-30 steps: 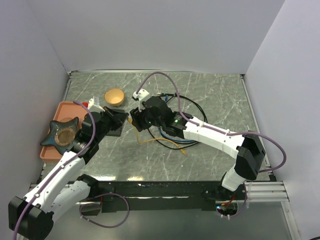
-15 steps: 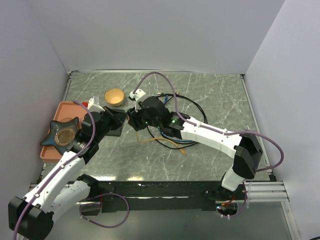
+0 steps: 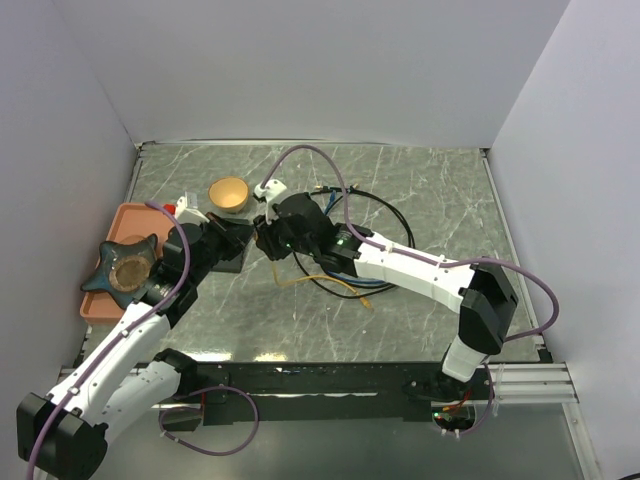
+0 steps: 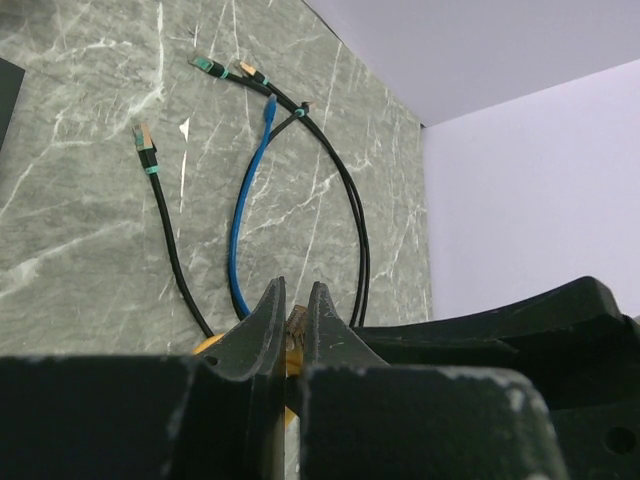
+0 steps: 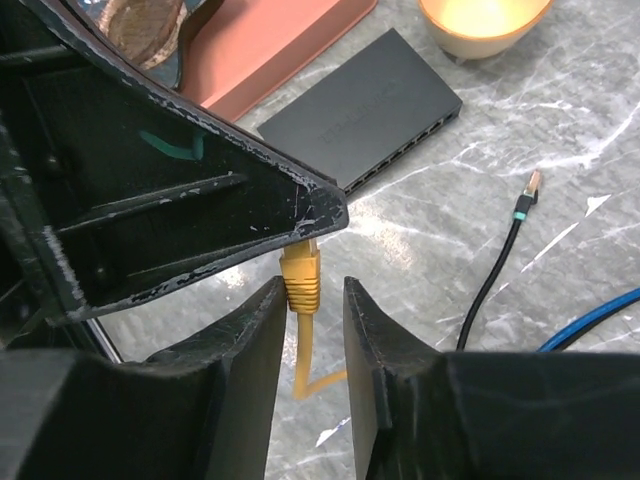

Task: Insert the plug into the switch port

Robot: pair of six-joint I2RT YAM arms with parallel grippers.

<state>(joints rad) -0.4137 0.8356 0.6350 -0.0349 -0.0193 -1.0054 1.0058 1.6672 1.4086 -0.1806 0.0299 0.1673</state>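
The switch [image 5: 365,110] lies flat on the left half of the desk, just beside the orange tray [image 5: 280,40] at the left edge, with a yellow bowl [image 5: 483,15] behind it toward the far edge. Its row of sockets faces the middle of the desk. The plug [image 5: 301,278], on a yellow cable [image 5: 303,355], hangs in the air well above the desk, not touching the switch. The left gripper [image 4: 297,290] is closed narrow, its claw pinching the plug's tip. The right gripper [image 5: 312,290] brackets the plug's yellow boot with a narrow claw: one finger touches it and a thin slit shows at the other, so I cannot tell whether it grips. A black cable [image 5: 495,270] and a blue cable [image 4: 240,230] lie loose mid-desk.
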